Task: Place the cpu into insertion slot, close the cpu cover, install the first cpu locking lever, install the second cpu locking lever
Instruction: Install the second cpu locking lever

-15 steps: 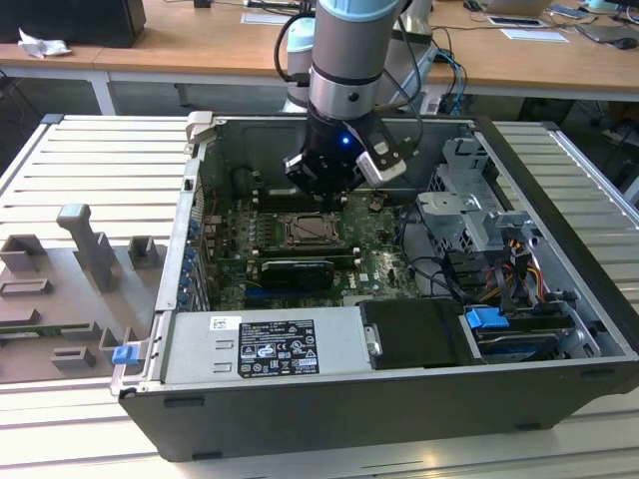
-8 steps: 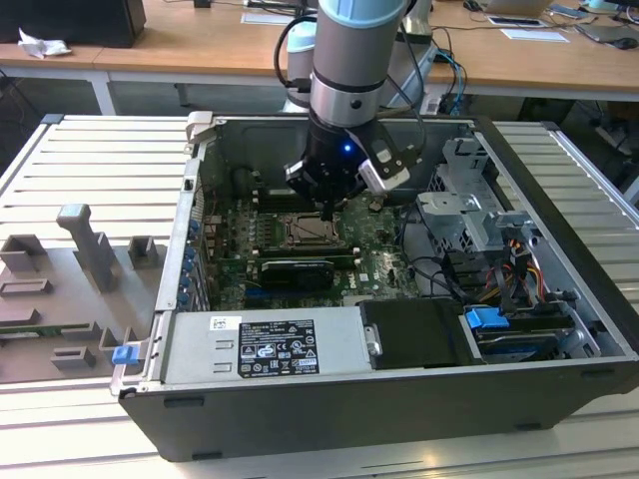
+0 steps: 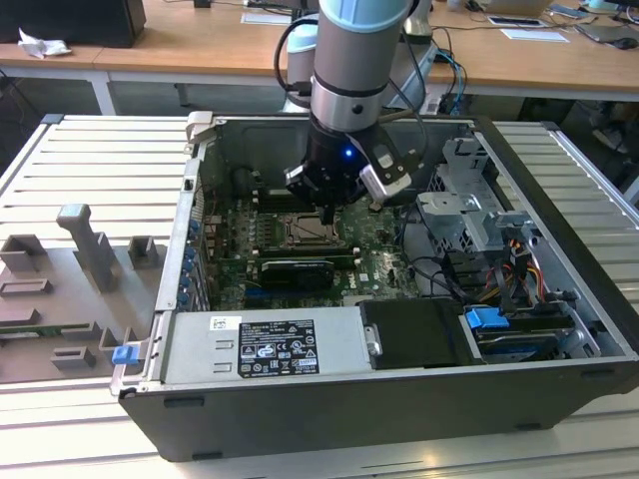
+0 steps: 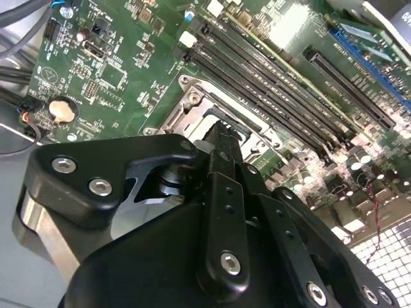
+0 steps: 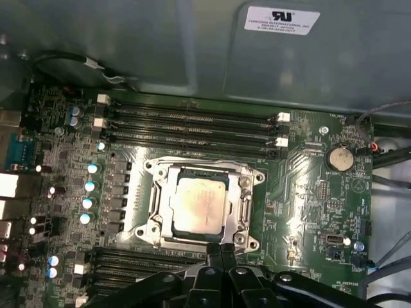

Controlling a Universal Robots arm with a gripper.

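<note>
In the exterior view, the gripper [image 3: 327,214] was seen lowered inside the open computer case [image 3: 559,299], just above the insertion slot [image 3: 310,233] on the motherboard [image 3: 371,261].

In the second wrist view, the gripper [image 4: 222,138] was found with its jaws pressed together, nothing gripped between them, the tips over the edge of the cpu cover [image 4: 192,109], apparently touching it.

In the first wrist view, the cpu [image 5: 200,203] was shown seated in the insertion slot, framed by the closed cpu cover [image 5: 166,205], between memory slots [image 5: 192,125].
</note>
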